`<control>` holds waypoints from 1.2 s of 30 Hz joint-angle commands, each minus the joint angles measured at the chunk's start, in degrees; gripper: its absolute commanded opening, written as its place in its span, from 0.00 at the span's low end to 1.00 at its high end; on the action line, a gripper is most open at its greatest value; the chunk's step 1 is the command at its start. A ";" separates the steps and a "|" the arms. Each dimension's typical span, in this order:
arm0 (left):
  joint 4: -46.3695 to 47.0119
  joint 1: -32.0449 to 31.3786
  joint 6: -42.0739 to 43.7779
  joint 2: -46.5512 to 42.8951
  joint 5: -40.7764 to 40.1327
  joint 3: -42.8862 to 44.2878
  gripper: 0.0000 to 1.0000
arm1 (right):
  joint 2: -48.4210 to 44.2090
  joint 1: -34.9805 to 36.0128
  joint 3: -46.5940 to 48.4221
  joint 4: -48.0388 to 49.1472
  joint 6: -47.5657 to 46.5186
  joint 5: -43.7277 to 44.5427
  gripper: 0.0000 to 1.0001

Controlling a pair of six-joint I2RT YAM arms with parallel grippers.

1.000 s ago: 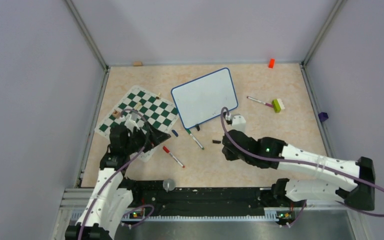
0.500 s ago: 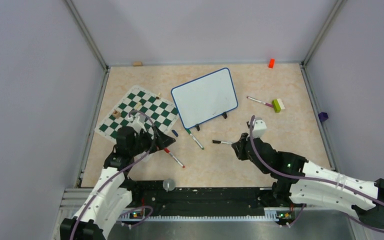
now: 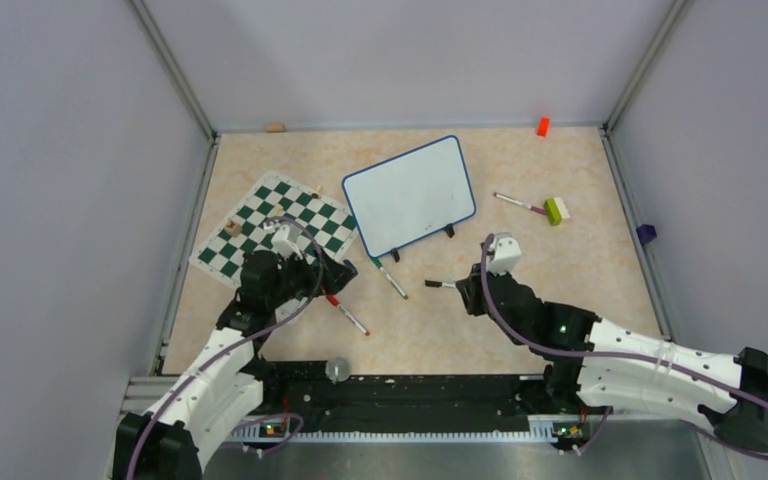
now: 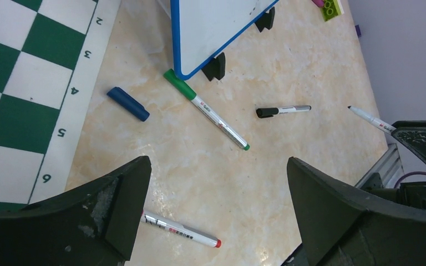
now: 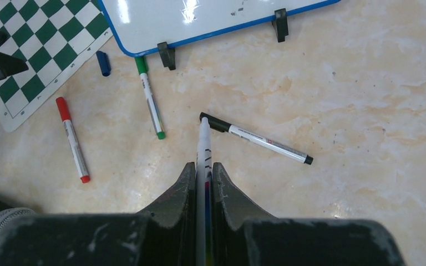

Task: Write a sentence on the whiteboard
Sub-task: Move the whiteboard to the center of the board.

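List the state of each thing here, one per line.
Whiteboard, blank, no writing yet.
Left claw, open, empty.
Held marker, uncapped.
Right claw, shut on held marker.
Blue cap, off, lying loose.
Green marker, capped, lying flat.
Black marker, capped, lying flat.
Red marker, capped, lying flat.

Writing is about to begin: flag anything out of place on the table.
A blue cap lies loose beside the chess mat, on no marker. The green marker, red marker and black marker lie scattered before the whiteboard, which sits askew.
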 commanded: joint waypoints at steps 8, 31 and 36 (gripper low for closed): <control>23.32 -0.02 8.40 7.23 -0.66 -2.15 0.99 | 0.52 -0.51 2.52 3.71 -5.72 3.41 0.00; 36.42 3.85 9.75 37.29 8.08 15.11 0.95 | 2.50 -2.12 5.68 5.94 -11.40 2.49 0.00; 38.49 3.80 8.59 42.55 6.87 17.58 0.93 | 3.60 -3.24 5.39 7.68 -13.13 1.51 0.00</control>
